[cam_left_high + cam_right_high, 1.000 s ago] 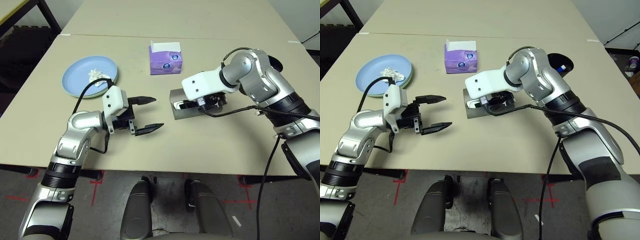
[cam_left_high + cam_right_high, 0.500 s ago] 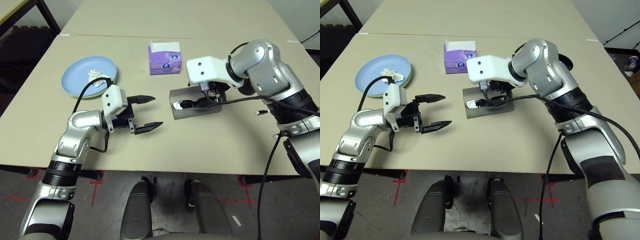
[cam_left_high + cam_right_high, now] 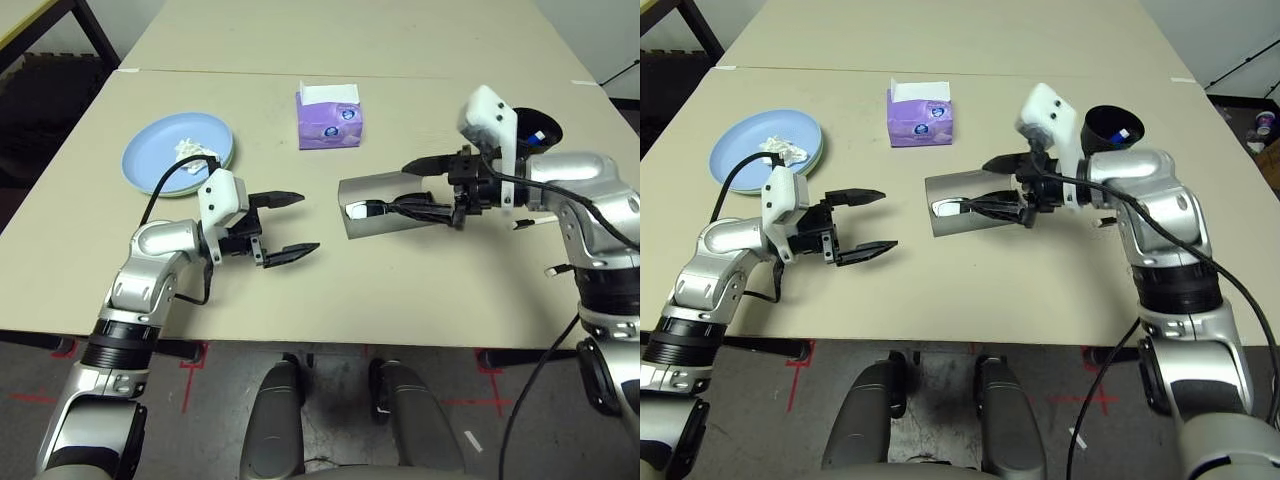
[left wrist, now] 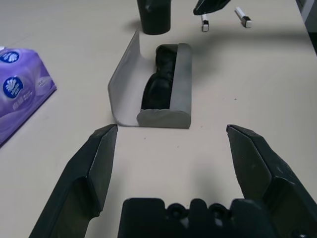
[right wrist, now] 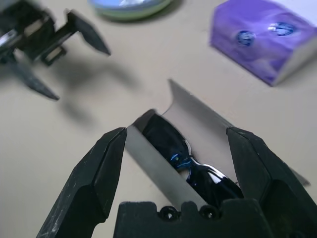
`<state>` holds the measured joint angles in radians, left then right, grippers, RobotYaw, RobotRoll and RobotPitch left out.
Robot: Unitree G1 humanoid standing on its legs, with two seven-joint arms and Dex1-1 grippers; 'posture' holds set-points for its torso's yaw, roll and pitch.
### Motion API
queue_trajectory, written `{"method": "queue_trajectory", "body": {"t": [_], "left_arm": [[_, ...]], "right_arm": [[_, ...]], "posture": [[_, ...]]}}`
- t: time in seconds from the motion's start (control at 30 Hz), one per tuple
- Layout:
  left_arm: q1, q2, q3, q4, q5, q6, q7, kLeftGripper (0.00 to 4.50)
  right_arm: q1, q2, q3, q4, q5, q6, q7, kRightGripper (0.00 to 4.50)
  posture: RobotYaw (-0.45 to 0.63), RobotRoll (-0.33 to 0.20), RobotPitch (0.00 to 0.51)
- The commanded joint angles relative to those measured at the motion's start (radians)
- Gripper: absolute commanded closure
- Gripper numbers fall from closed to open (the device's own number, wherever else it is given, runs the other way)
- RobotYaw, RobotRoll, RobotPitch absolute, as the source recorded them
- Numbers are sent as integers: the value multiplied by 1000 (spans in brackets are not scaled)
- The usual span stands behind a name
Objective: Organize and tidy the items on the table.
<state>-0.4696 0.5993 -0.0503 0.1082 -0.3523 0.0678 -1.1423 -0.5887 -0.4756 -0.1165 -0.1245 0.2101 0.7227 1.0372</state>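
Grey glasses case [image 3: 385, 205] lies mid-table w/ lid up, black sunglasses [image 4: 158, 87] lying inside; my right gripper [image 3: 425, 187] hangs over its right end, fingers spread wide, nothing pinched, while my left gripper [image 3: 288, 226] sits just left of the case, apart from it, jaws also spread & empty. Further out: purple tissue box [image 3: 329, 119] behind the case, black cup [image 3: 1113, 125] and white pens [image 4: 222, 17] off to the right, blue plate [image 3: 175, 152] w/ crumpled tissue [image 3: 195, 149] far left on the beige table [image 3: 400, 290].
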Motion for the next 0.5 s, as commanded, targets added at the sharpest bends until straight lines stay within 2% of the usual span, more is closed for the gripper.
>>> {"method": "queue_trajectory", "body": {"t": [0.03, 0.33, 0.5], "left_arm": [[-21, -7, -6, 41, 11, -22, -20, 0], [-89, -40, -26, 135, 51, -93, -24, 0], [-106, -52, -27, 151, 57, -92, -23, 0]], "right_arm": [[73, 12, -43, -11, 32, -124, -66, 27], [201, 13, -92, 88, 74, -370, -155, 27], [265, -7, -128, 188, 102, -501, -144, 27]], "posture": [[-42, 0, 189], [-31, 0, 192], [-25, 0, 194]]}}
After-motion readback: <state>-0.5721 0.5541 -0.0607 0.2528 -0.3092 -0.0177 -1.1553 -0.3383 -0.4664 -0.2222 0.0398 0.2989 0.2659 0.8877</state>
